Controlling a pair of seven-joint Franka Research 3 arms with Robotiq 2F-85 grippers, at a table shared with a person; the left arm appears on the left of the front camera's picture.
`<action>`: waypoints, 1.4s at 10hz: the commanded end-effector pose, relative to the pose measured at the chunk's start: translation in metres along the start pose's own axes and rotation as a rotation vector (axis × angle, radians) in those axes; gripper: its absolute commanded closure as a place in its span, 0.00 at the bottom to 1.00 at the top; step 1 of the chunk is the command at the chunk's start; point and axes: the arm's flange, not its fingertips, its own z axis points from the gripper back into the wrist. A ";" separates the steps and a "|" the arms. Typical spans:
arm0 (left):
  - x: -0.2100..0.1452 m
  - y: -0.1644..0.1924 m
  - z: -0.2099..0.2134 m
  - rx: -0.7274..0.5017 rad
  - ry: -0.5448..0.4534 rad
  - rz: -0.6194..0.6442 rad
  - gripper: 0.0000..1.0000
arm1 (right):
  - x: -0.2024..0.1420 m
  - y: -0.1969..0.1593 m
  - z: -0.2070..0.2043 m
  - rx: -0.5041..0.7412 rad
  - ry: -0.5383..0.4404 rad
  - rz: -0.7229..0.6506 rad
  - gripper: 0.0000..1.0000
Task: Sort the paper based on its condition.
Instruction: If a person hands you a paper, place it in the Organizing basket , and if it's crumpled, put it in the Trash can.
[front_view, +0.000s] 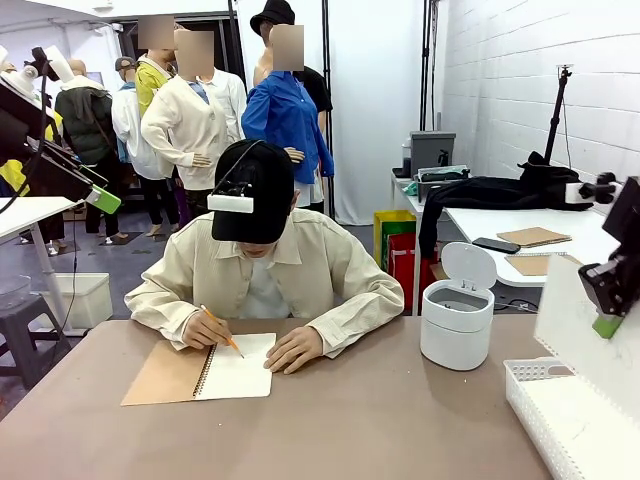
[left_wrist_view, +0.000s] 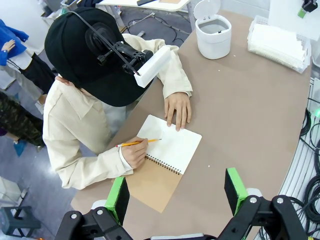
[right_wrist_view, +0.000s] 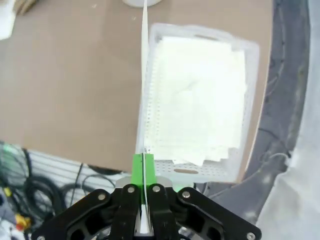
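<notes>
My right gripper (right_wrist_view: 144, 167) is shut on a white sheet of paper (right_wrist_view: 144, 75), seen edge-on and hanging upright over the white slotted basket (right_wrist_view: 252, 50). Several flat white sheets (right_wrist_view: 200, 100) lie in that basket. In the front view the held sheet (front_view: 580, 320) hangs at the right, pinched by the right gripper (front_view: 607, 325), above the basket (front_view: 530, 400). My left gripper (left_wrist_view: 176, 195) is open and empty, high over the table's left part, also at the front view's upper left (front_view: 103, 200).
A person across the table writes with a pencil (left_wrist_view: 140, 143) in a spiral-bound notebook (front_view: 238, 368), the other hand resting on its page. A white lidded bin (front_view: 457, 320) stands open at the far right, beside the basket. Cables (right_wrist_view: 30, 190) hang off the table's near edge.
</notes>
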 end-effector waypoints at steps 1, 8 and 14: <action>0.000 0.001 0.001 -0.002 -0.003 0.001 0.00 | 0.003 -0.007 -0.020 -0.023 -0.049 -0.089 1.00; 0.000 0.001 0.001 -0.002 -0.003 0.001 0.00 | 0.013 -0.004 -0.034 0.004 -0.023 -0.023 1.00; 0.000 0.001 0.001 -0.002 -0.003 0.001 0.00 | -0.009 -0.033 -0.099 0.067 0.150 -0.082 1.00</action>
